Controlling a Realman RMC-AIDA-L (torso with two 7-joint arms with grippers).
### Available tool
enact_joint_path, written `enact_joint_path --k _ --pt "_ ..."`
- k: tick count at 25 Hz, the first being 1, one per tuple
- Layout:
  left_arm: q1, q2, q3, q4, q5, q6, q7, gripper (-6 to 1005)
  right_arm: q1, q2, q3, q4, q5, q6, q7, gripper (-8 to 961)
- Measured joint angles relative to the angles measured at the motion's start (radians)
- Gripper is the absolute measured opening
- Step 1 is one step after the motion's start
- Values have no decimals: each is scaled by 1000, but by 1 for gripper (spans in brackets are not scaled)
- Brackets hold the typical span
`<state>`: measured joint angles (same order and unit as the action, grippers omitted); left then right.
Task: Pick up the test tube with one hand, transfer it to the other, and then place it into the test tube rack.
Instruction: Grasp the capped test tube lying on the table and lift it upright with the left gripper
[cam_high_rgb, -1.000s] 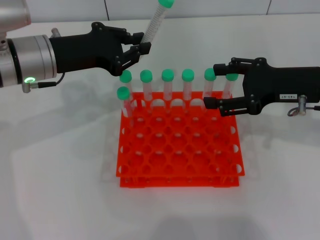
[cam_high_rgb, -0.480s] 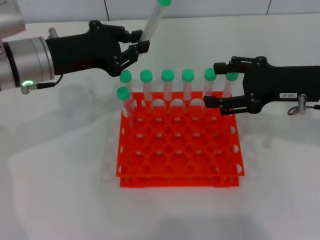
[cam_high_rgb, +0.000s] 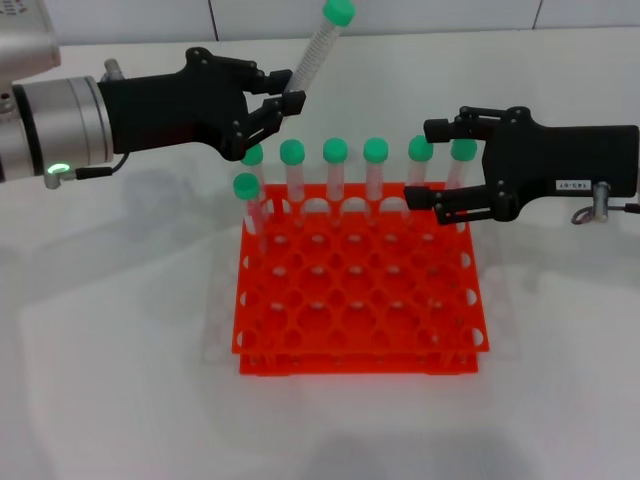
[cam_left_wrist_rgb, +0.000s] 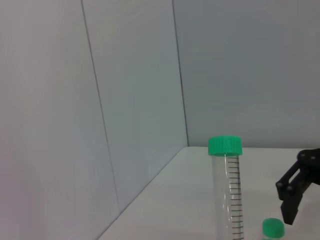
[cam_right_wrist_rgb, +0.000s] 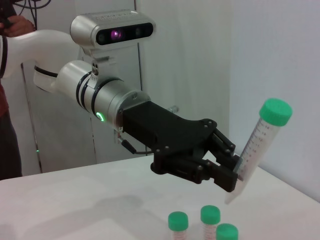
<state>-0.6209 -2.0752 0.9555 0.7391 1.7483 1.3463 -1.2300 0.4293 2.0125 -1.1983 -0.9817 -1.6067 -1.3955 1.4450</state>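
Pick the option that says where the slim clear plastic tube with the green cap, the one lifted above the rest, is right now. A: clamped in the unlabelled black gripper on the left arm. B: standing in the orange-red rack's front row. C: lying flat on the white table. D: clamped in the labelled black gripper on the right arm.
A: the left arm's unlabelled black gripper is shut on the slim clear plastic tube with the green cap, tilted above the orange-red rack; the labelled right gripper is open and empty.

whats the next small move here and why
Probably bring the left gripper and its tilted test tube across toward the right gripper. That one waits open above the test tube rack, well apart from the tube, so no handover is possible yet.
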Motion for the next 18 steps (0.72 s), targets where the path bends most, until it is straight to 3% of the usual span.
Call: enact_joint_path --k 18 --pt "13 -3 -6 5 -27 30 38 193 14 0 -3 7 2 0 0 857"
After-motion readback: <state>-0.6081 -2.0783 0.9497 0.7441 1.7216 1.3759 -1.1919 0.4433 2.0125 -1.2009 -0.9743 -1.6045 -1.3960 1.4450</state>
